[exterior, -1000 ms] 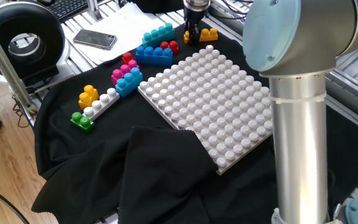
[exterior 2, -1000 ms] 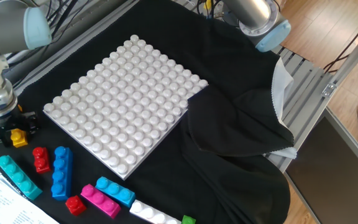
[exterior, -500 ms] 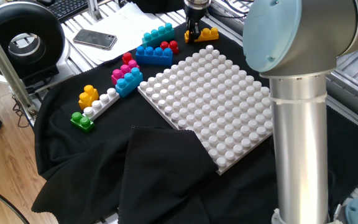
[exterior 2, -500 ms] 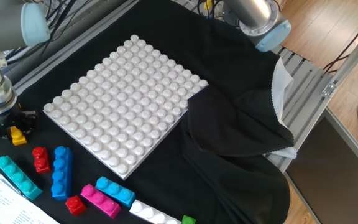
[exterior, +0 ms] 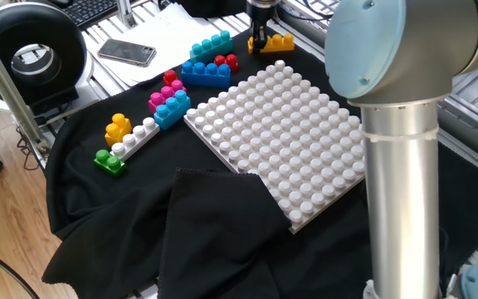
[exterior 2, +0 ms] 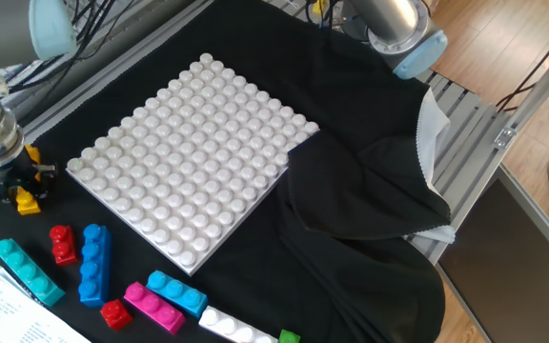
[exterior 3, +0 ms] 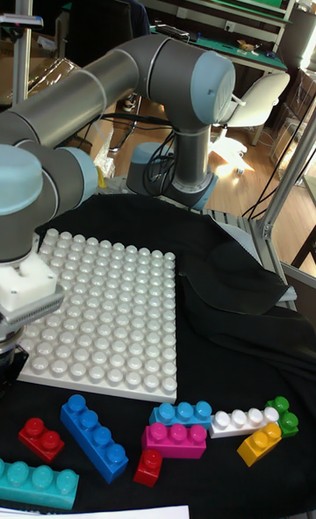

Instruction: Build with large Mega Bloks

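Orange-yellow brick [exterior: 277, 42] sits just beyond the baseplate [exterior: 282, 133] corner, the gripper [exterior: 259, 39] down at it (presumably for pickup); finger state I cannot tell.

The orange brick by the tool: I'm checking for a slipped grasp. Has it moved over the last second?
Yes. The orange brick has slid with the tool along the black cloth, away from the red brick.

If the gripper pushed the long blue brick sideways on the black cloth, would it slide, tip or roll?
The blue brick lies flat and long, so it would probably not tip. Its boxy shape gives it nothing to roll on. The black cloth looks soft and wrinkled, so the brick may drag or bunch it rather than slide cleanly.
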You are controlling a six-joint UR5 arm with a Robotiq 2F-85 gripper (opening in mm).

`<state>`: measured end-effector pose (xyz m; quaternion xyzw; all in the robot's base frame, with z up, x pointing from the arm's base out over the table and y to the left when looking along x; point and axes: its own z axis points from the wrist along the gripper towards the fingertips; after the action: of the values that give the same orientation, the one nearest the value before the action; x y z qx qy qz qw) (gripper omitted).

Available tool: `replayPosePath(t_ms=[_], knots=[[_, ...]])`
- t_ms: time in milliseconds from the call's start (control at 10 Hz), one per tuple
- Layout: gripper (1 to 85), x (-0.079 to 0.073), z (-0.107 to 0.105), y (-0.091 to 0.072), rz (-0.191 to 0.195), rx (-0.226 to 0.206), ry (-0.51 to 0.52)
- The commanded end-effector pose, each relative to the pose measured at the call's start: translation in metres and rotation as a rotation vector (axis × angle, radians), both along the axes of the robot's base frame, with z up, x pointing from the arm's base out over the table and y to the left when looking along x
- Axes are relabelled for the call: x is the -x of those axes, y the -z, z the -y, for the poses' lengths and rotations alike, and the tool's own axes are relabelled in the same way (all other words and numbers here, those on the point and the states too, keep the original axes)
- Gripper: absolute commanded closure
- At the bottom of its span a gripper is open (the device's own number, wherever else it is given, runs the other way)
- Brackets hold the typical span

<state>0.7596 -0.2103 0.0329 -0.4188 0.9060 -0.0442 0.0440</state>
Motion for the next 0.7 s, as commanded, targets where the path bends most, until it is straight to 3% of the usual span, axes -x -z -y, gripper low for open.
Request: replayPosePath(t_ms=[0,200,400,600], knots=[[71.3,0.008,-0.014,-0.021,0.005,-0.039,0.146],[69.0,0.022,-0.018,-0.028,-0.022,-0.054,0.159],[65.7,0.029,-0.023,-0.035,-0.023,-0.06,0.191],[65.7,0.035,-0.024,-0.04,-0.017,-0.078,0.307]])
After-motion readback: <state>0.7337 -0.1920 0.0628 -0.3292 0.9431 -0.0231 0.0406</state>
